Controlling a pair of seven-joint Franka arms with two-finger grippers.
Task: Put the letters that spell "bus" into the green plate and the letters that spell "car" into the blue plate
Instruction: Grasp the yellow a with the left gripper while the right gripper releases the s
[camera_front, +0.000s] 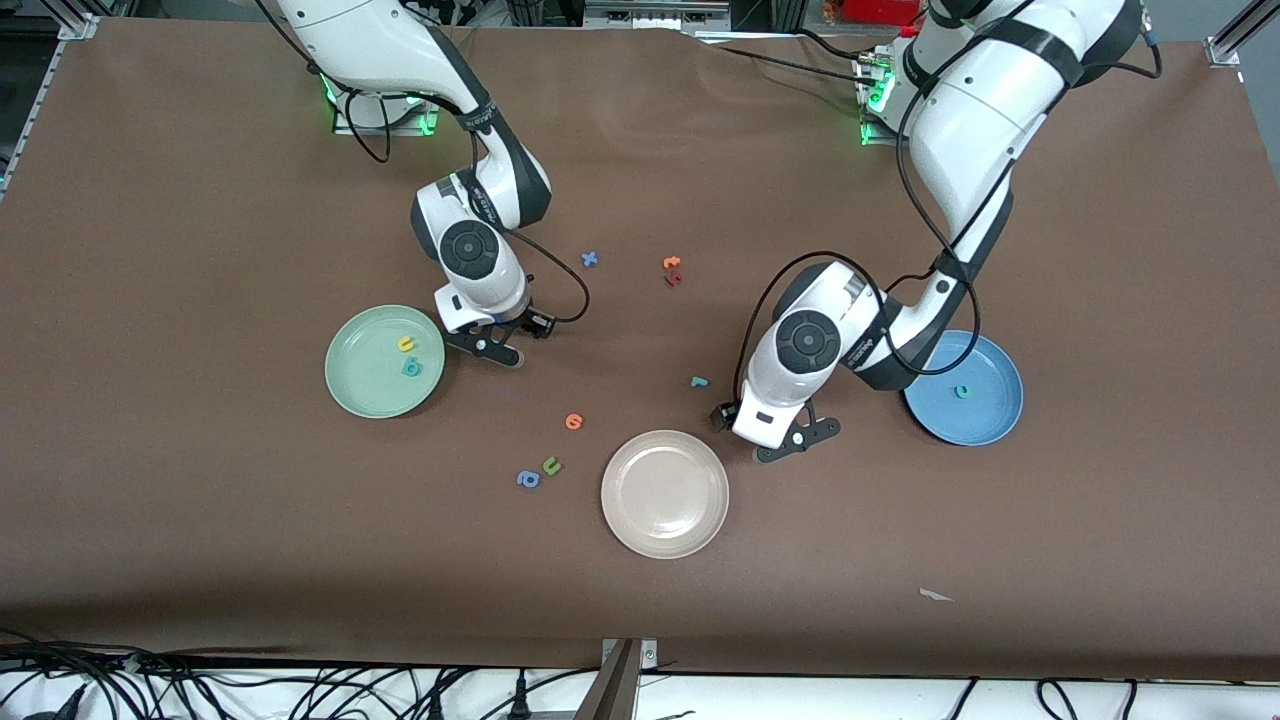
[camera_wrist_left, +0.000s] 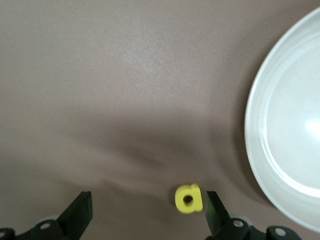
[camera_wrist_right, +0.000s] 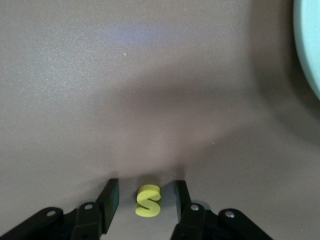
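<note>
Picking up: right gripper (camera_wrist_right: 145, 200) half-closed around yellow "s" (camera_wrist_right: 148, 201) beside green plate (camera_front: 350, 385), left gripper (camera_wrist_left: 145, 212) spread over yellow "a" (camera_wrist_left: 188, 198); next, pinch and lift

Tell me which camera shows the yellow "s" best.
The right wrist view: the yellow "s" lies on the brown table between the fingers of the right gripper, its shape plain to read. In the front view the right arm hides it, beside the green plate. The left wrist view does not show it.
</note>
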